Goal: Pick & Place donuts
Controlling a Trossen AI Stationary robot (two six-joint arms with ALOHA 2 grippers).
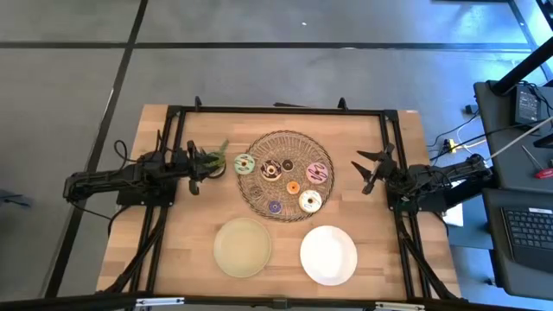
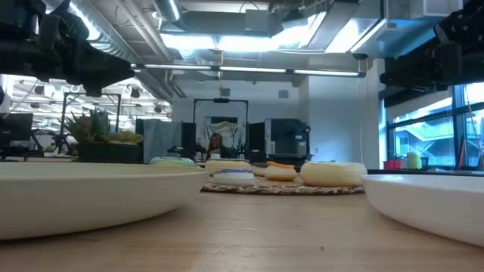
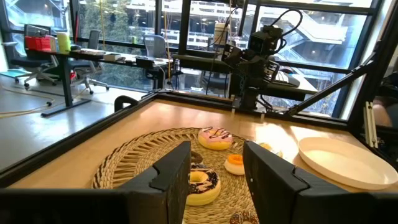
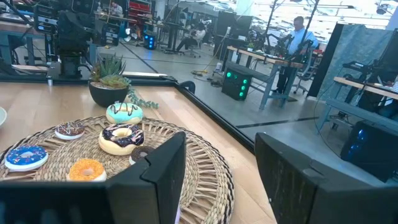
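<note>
Woven mat (image 1: 259, 200) at table centre holds all donuts (image 1: 291, 187). Left gripper (image 1: 195, 168) at 9 o'clock, right gripper (image 1: 368, 168) at 3, both spread, empty. Risk: tight spacing, fingers nudging neighbours.

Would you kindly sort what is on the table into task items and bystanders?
Task items: donuts on the woven mat; left claw; right claw; beige plate; white plate.
Bystanders: potted plant.
</note>
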